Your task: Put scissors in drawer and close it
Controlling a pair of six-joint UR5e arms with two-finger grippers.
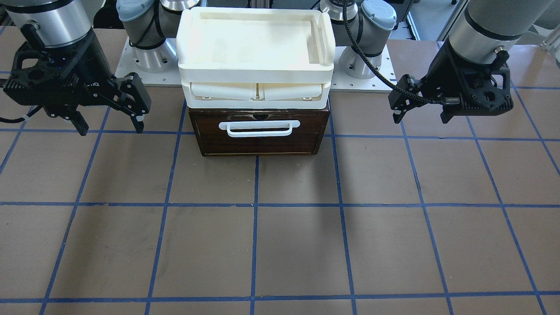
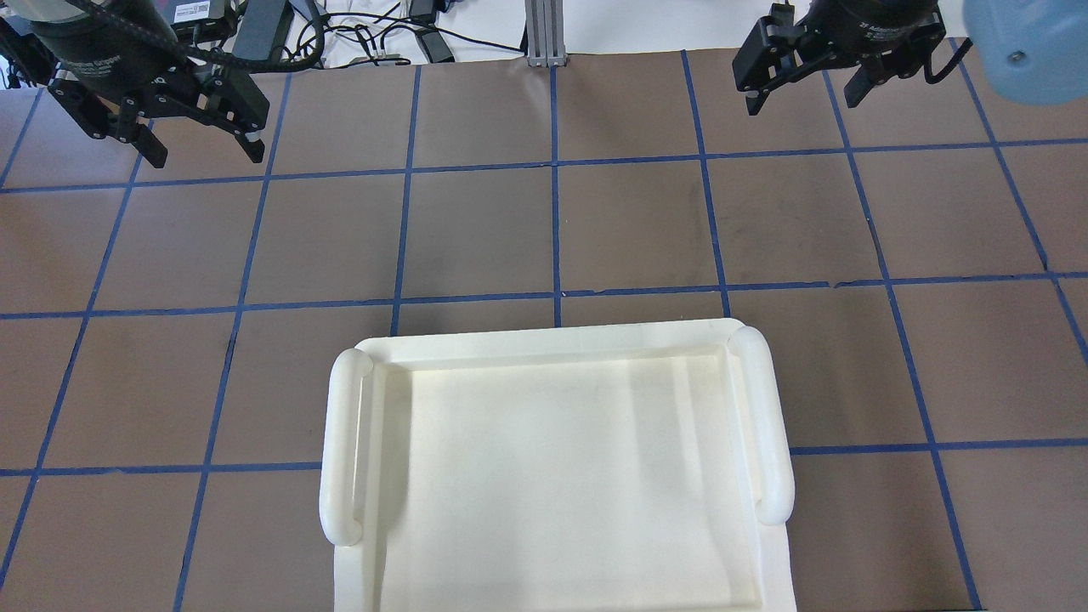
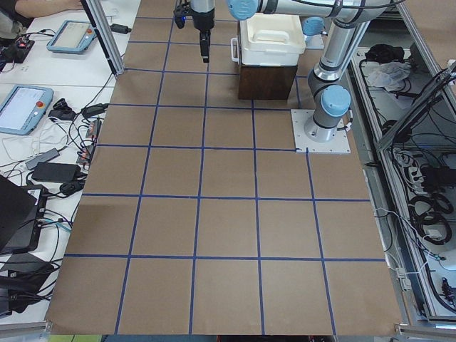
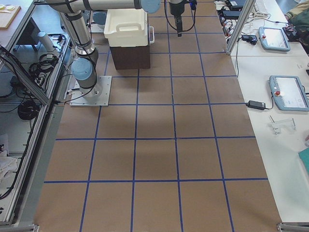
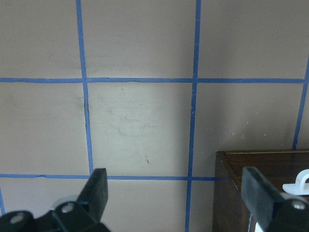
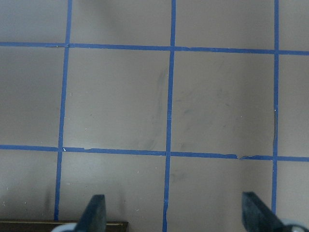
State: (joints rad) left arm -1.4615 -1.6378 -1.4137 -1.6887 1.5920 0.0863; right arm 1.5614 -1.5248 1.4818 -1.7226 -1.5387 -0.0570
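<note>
The dark brown drawer (image 1: 258, 142) with its white bar handle (image 1: 259, 128) stands shut under a cream-white tray (image 1: 256, 65). The scissors show in no view. My left gripper (image 1: 420, 114) hangs open and empty above the table beside the drawer; it also shows in the overhead view (image 2: 206, 155). Its wrist view shows the open gripper (image 5: 178, 198) and a drawer corner (image 5: 260, 179). My right gripper (image 1: 111, 127) hangs open and empty on the drawer's other side, also seen from overhead (image 2: 803, 102) and in its wrist view (image 6: 176, 215).
The tray's rim (image 2: 552, 340) hides the drawer from overhead. The brown table (image 1: 280, 245) is marked with blue tape lines. Both arm bases (image 1: 144, 57) stand behind the drawer. Side tables with tablets (image 3: 25, 107) and cables lie beyond the table's edge.
</note>
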